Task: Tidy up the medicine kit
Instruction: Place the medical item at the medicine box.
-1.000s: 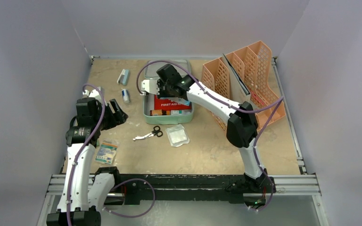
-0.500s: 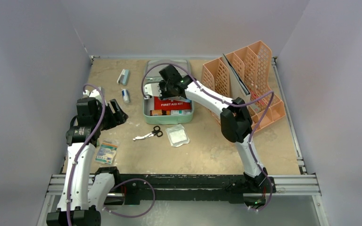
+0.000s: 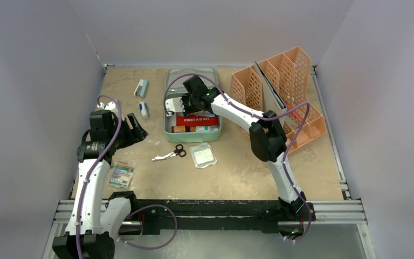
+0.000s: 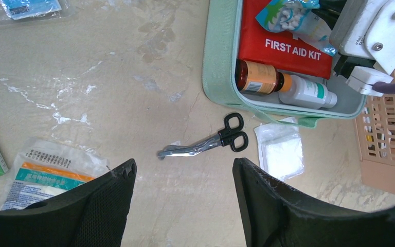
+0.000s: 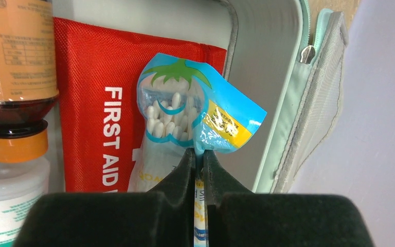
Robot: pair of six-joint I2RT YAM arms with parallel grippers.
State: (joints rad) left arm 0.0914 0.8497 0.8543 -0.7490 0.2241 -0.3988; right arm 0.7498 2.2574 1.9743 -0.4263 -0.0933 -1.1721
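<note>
The medicine kit is a mint-green box that lies open at the middle back of the table, its wall and rim close in both wrist views. Inside lie a red FIRST AID KIT pouch, an amber bottle and a white bottle. My right gripper hangs over the kit's left part, shut on the edge of a blue bag of cotton swabs. My left gripper is open and empty above bare table, left of the kit.
Black-handled scissors and a white gauze pack lie in front of the kit. A flat packet lies near the left arm. A stapler and a tube lie at back left. A peach mesh rack stands to the right.
The right arm's elbow has swung left and the gripper with the swab bag has shifted slightly right over the kit. The left arm has hardly moved.
</note>
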